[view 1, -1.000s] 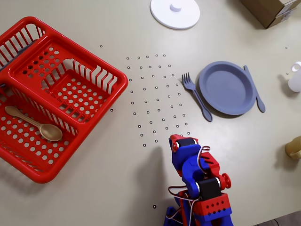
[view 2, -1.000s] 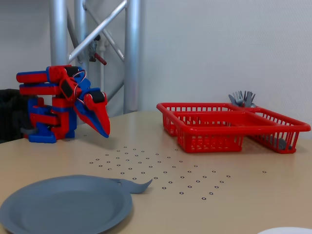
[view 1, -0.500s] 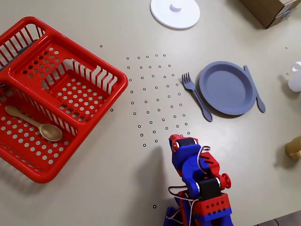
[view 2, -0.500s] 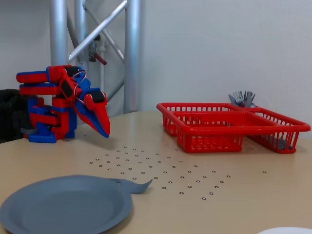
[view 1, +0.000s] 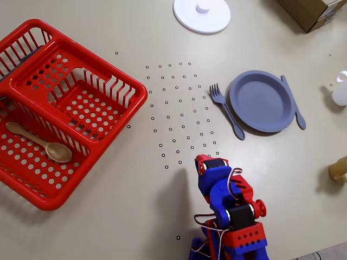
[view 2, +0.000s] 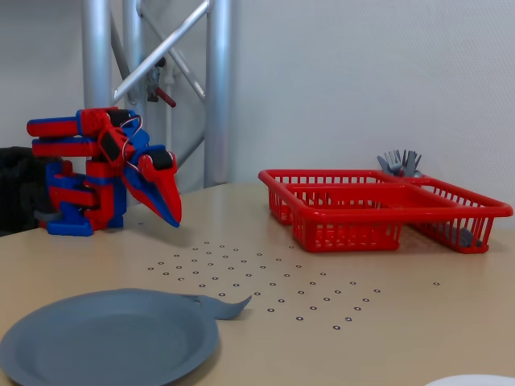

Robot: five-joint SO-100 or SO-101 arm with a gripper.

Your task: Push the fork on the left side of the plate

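Note:
The slate-blue fork (view 1: 226,111) lies on the table right against the left rim of the slate-blue plate (view 1: 261,101) in the overhead view, tines pointing up. In the fixed view the plate (view 2: 105,342) is at the lower left, with the fork's tines (view 2: 221,305) showing at its right edge. My red and blue gripper (view 1: 209,164) is folded back near the arm's base, below the fork and apart from it. In the fixed view the gripper (view 2: 170,215) points down with its jaws together, holding nothing.
A slate-blue knife (view 1: 293,102) lies along the plate's right side. A red basket (view 1: 54,108) with a tan spoon (view 1: 40,143) stands at the left. A white knobbed disc (view 1: 201,13), a cardboard box (view 1: 314,12) and a white object (view 1: 340,89) sit near the edges.

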